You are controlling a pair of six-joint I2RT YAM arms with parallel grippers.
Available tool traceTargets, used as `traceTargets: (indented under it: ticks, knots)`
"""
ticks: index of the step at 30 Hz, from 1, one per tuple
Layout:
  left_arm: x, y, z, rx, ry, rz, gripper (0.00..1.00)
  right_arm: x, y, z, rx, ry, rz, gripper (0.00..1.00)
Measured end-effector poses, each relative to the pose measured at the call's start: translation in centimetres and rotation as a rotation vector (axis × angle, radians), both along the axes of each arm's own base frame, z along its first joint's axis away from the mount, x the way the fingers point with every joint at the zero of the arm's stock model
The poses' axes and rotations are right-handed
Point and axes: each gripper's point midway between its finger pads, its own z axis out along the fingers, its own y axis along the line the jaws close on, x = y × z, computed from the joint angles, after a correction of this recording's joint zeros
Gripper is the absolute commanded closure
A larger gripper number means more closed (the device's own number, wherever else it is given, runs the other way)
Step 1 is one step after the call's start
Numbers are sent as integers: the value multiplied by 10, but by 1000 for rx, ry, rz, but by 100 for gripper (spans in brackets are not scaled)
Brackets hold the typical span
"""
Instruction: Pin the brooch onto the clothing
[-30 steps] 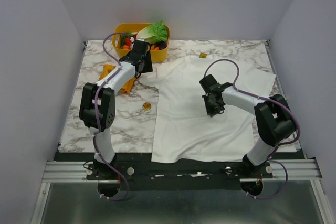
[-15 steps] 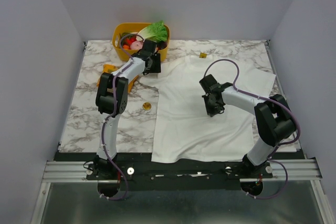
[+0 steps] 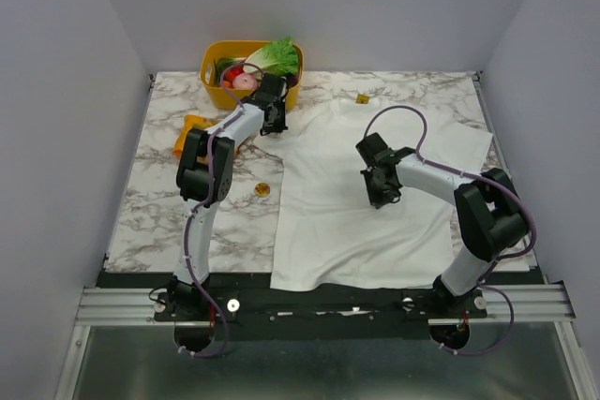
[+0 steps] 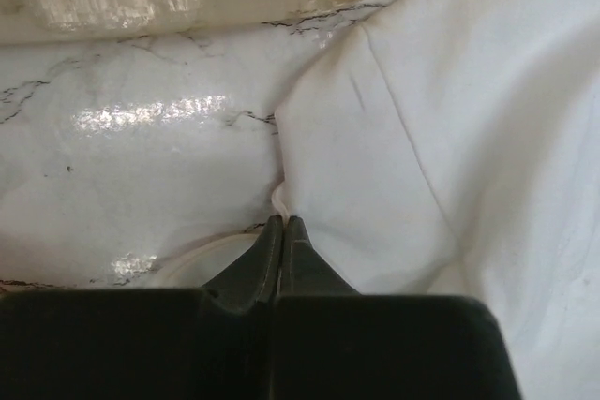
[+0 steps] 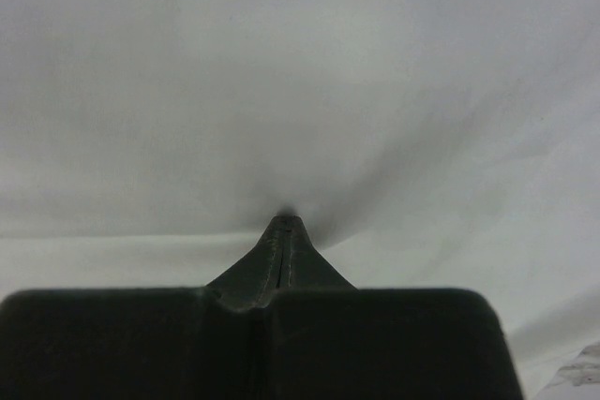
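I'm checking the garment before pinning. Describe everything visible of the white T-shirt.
The white T-shirt, soft thin cloth, lies spread flat and creased on the right half of the marble table, hem at the near edge, collar at the far edge. The left claw pinches its left sleeve edge; the right claw pinches its middle.

Soft, even light falls from overhead and the shadows stay faint; the wide view is sharp. Up close, white glare streaks the marble table (image 4: pixel 150 111), the shirt (image 5: pixel 300 81) greys softly toward its creases, and the near foreground is a black blur.
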Motion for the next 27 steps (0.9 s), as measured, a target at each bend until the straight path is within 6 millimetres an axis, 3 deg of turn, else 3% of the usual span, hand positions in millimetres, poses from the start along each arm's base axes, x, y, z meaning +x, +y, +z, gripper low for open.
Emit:
traceTargets:
  ticks: [13, 27]
  knots:
    - [19, 26, 17, 121, -82, 115, 100, 0, 0, 0, -2, 1, 4, 100]
    - [23, 59, 22, 254, -124, 253, 100, 0, 0, 0, -2, 1, 4, 100]
